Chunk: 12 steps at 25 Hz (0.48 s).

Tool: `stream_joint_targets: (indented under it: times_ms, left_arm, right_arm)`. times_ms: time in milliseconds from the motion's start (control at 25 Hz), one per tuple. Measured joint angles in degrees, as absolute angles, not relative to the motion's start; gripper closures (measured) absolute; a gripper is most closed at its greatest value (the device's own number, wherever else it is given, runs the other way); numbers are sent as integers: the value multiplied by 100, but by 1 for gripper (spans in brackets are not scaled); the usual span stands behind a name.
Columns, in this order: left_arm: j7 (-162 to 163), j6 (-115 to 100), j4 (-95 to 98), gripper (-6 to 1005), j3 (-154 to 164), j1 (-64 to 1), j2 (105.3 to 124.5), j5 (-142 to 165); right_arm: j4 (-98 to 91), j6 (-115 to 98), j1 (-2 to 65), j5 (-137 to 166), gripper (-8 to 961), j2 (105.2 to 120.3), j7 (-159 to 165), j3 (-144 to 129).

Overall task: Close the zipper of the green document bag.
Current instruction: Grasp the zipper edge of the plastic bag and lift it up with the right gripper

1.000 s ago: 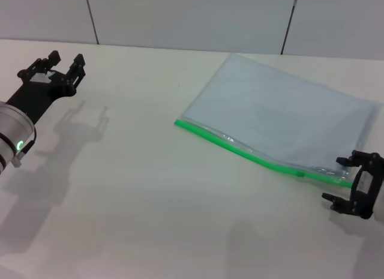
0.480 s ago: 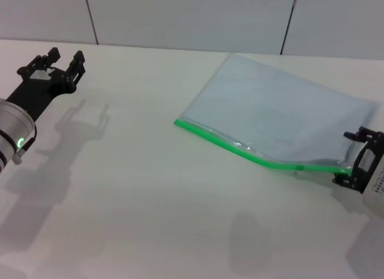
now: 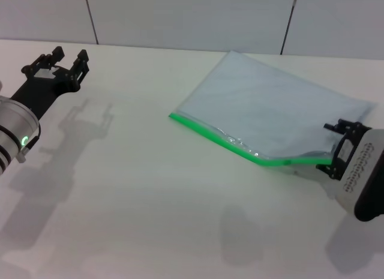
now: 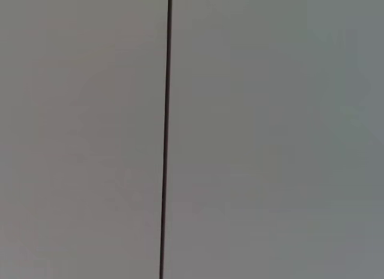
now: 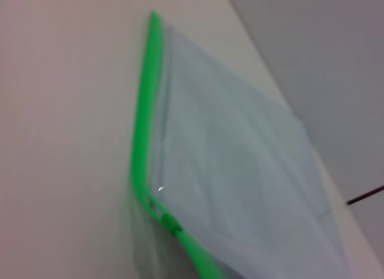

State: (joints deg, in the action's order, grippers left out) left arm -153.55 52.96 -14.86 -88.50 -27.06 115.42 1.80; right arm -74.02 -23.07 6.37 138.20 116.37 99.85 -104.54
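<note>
You are looking at a bare test setup, most likely a lab or robot work cell. A plain white bench (image 3: 150, 189) fills the near view, and pale grey wall panels (image 3: 192, 18) with thin dark seams close off the far side. Nothing domestic shows.

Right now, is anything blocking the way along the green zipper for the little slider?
Nothing visible does. The zipper runs bare along the green document bag, with the slider near the right gripper at the bag's end. The left gripper hovers far away.
</note>
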Motion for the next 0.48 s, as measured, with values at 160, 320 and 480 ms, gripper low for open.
stream_joint_targets:
  times_ms: [160,320,480]
  left_arm:
    - [-15355,5282,-1485,457,-8850,-2719,11544,181]
    - [-15355,5273,-1485,457,-8850,-2725,11544,185]
    - [-15355,5271,-1485,457,-8850,-2737,11542,200]
  right_arm:
    - [-7167,-2288,813,13848,306,11639,9981,-10543]
    - [-7154,-2236,857,13956,357,11644,9993,-10562]
    - [-7204,-2202,859,14003,496,11655,10005,-10535]
